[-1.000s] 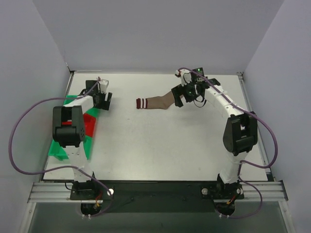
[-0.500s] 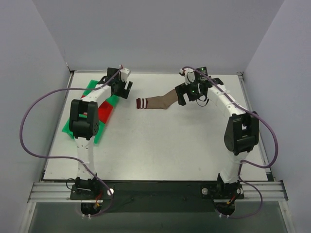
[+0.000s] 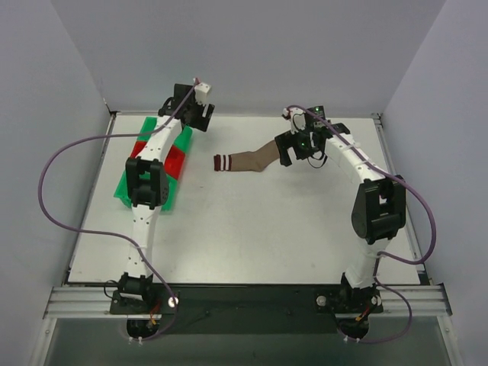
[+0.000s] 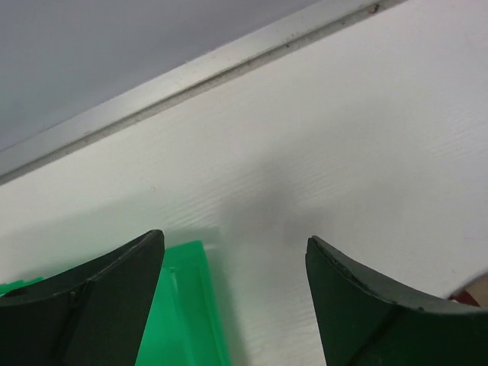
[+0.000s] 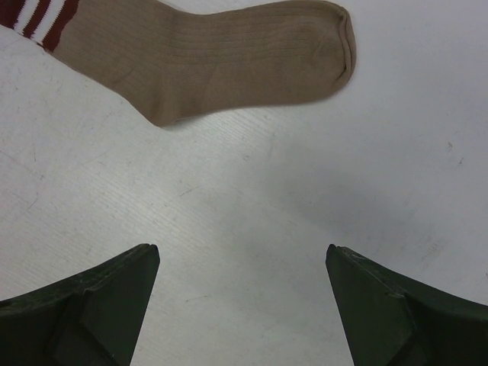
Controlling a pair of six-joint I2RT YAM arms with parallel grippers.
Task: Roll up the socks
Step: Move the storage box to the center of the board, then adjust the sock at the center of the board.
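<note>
Sock [image 5: 213, 65], one only, lies flat on the table [image 3: 252, 221] just beyond your right gripper [image 5: 240, 255], untouched. That gripper's fingers are spread wide, holding nothing, with white tabletop showing between them. Your left gripper [image 4: 234, 240] is likewise spread and holds nothing. It is close to the back rail [image 4: 229, 61], with one green bin [image 4: 194, 297] by a fingertip.

- The sock [image 3: 245, 161] lies flat on the table [image 3: 252, 229], behind its middle, with the cuff end to the left and the toe end to the right.
- The right pincer [image 3: 285, 150] hangs just beside the toe end.
- The bins [image 3: 128, 187] sit along the table's left side, under the left arm.
- The left pincer [image 3: 200, 116] is above the bins' far end, left of the cuff and well apart from it.
</note>
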